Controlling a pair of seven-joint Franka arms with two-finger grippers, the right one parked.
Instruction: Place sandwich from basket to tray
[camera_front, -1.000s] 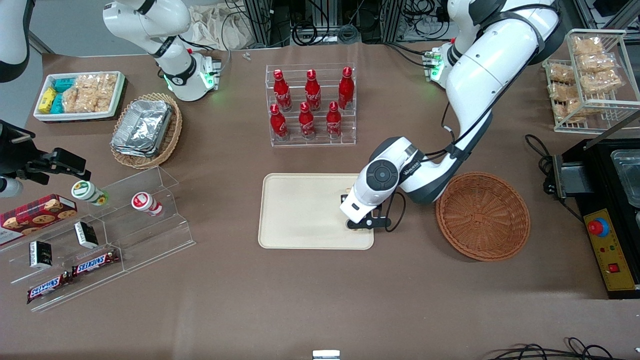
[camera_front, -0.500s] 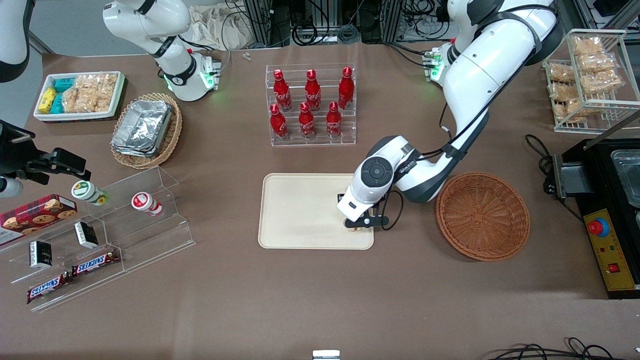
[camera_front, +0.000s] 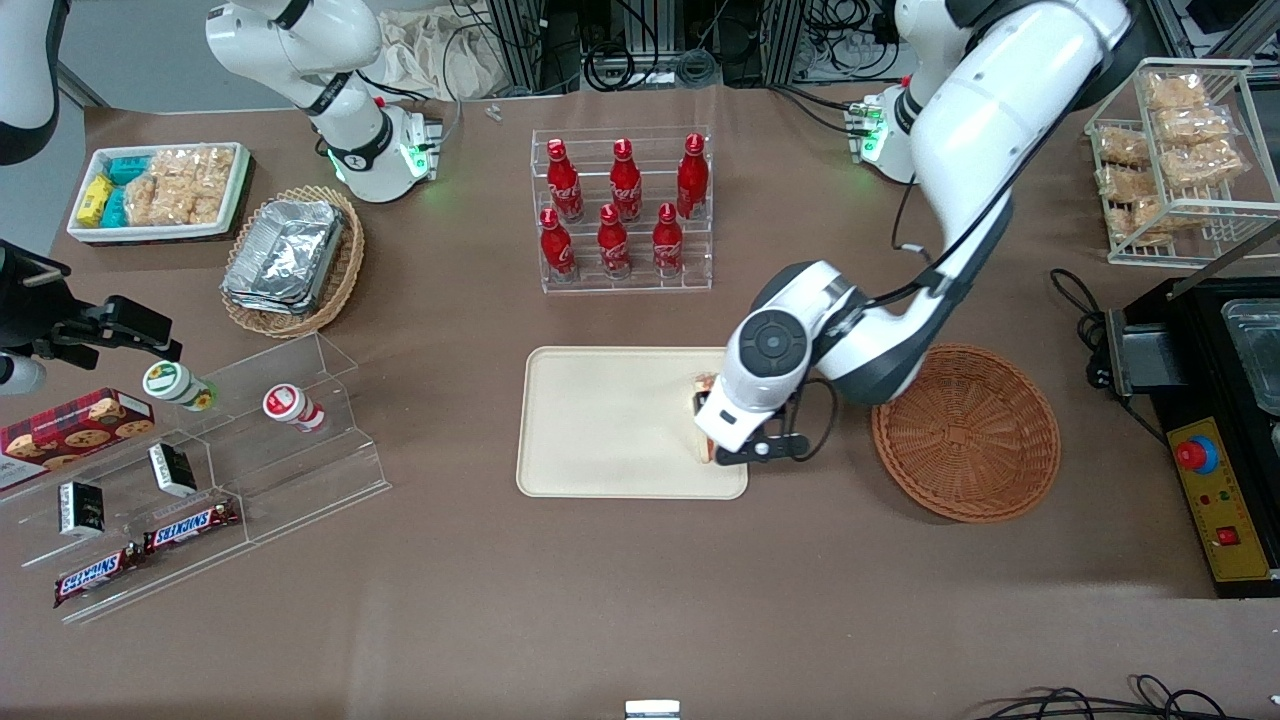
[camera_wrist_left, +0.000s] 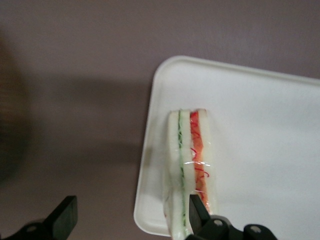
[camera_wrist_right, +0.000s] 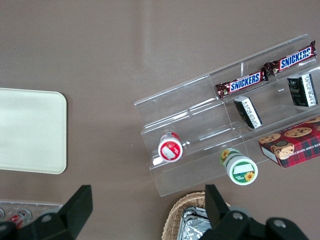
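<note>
end effector (camera_wrist_left: 131, 218) spread wide, released, above sandwich (camera_wrist_left: 191, 167) lying on tray (camera_wrist_left: 265, 125).

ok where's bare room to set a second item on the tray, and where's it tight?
Most of the tray is bare, from the sandwich toward the parked arm's end. It is tight at the tray edge nearest the basket: the sandwich lies there with the gripper open over it. The basket itself looks bare too.
</note>
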